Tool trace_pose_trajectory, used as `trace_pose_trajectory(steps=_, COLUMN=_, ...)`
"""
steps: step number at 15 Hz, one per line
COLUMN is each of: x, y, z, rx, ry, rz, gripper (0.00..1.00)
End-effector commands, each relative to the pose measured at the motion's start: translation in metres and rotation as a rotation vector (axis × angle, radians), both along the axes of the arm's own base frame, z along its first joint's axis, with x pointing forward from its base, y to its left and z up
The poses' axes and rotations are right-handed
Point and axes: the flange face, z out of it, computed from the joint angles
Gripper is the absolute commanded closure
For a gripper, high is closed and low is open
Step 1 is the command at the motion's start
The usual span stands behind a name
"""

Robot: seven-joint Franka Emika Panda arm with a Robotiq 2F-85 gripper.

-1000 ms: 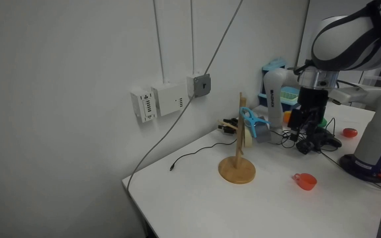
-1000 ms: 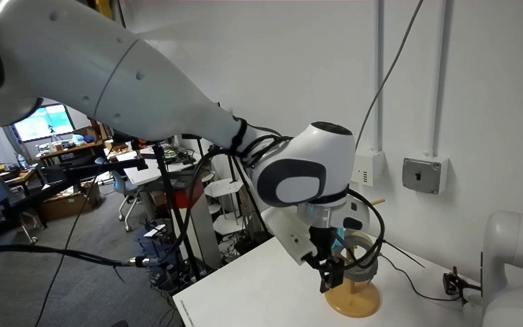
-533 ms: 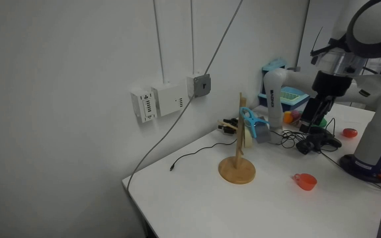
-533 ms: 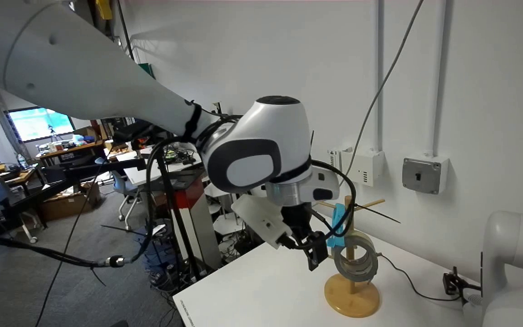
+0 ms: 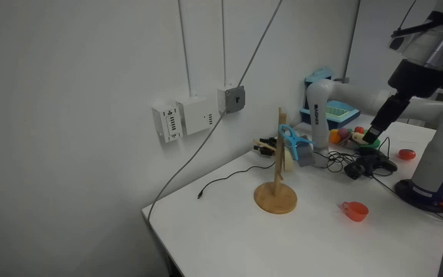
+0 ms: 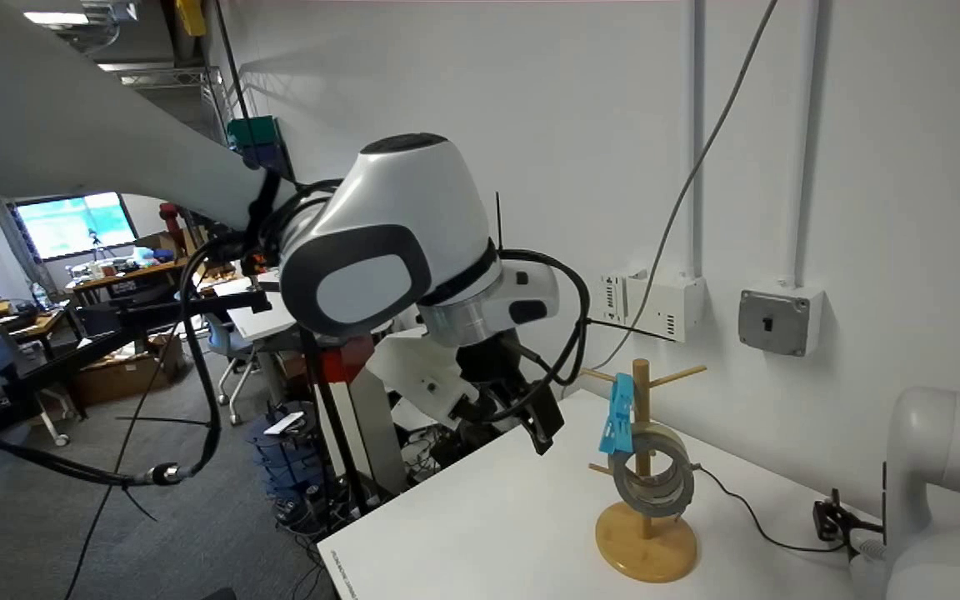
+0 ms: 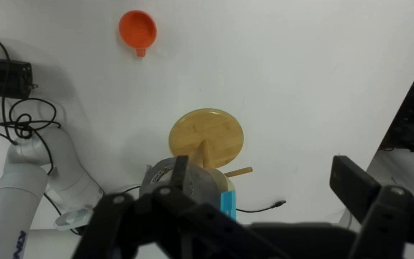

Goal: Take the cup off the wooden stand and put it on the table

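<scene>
The small red-orange cup point(image 5: 356, 212) stands upright on the white table point(image 5: 306, 246), apart from the wooden stand point(image 5: 275, 197). The cup also shows in the wrist view point(image 7: 137, 30), its handle toward the stand's base. In an exterior view point(image 6: 647, 543) the stand carries rolls of tape point(image 6: 655, 492) and a light blue clip point(image 6: 618, 417); no cup hangs on it. My gripper point(image 7: 260, 158) is open, with nothing between its fingers. It is in the air above the table, beside the stand and apart from it, in both exterior views point(image 5: 372, 135) point(image 6: 545, 440).
A second white arm point(image 5: 319, 111) stands on the table behind the stand. A dark device with tangled cables point(image 5: 369, 163) lies near it. A red object point(image 5: 407, 154) lies to the right. A thin black cable point(image 5: 225, 178) runs from behind the stand. The wall point(image 5: 90, 115) borders the table.
My arm and open gripper have moved up and away from the stand, uncovering the stand, tape and clip in an exterior view. The cup and the stand have not moved.
</scene>
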Motion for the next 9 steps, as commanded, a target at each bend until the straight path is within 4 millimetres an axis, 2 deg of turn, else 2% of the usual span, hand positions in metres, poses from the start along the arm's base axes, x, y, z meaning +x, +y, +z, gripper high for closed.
trace_pose_trajectory(steps=1, x=-0.005, y=0.003, z=0.005, rx=0.000, ry=-0.013, rz=0.007, gripper=0.00)
trace_pose_trajectory(steps=4, x=-0.017, y=0.005, z=0.014, rx=0.001, ry=-0.030, rz=0.015, gripper=0.00)
trace_pose_trajectory(steps=9, x=-0.019, y=0.005, z=0.013, rx=0.002, ry=-0.028, rz=0.015, gripper=0.00)
